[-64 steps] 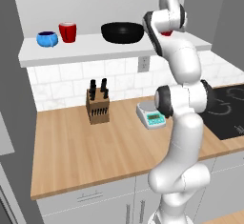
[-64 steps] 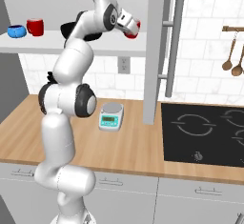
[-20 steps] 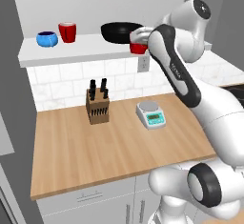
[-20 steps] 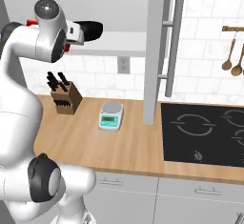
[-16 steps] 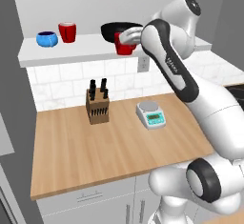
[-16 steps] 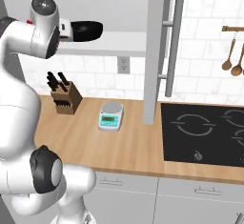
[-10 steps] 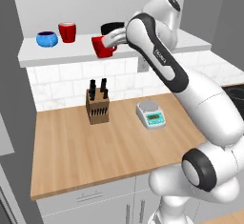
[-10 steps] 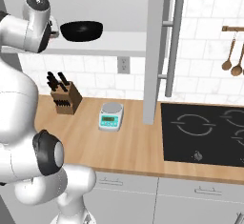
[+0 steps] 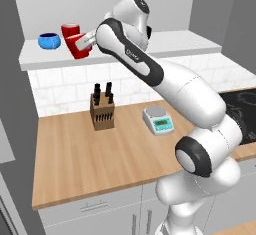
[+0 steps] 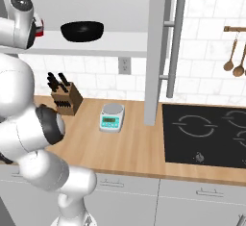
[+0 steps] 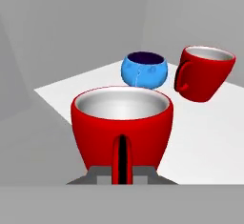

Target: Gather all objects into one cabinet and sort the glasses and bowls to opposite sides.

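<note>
One red cup (image 9: 78, 46) rides clamped in the gripper (image 11: 122, 170) above the shelf (image 9: 165, 44) — it should land upright just beside the second red cup (image 11: 204, 73), clear of the blue bowl (image 11: 144, 69).

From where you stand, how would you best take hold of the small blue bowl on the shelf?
Grip the blue bowl by its rim, coming from above: it sits upright with its mouth open, and the round belly would likely slip between the fingers. Come from its open side, away from the red cup on the shelf beside it. The gripper first has to put down its own cup.
</note>
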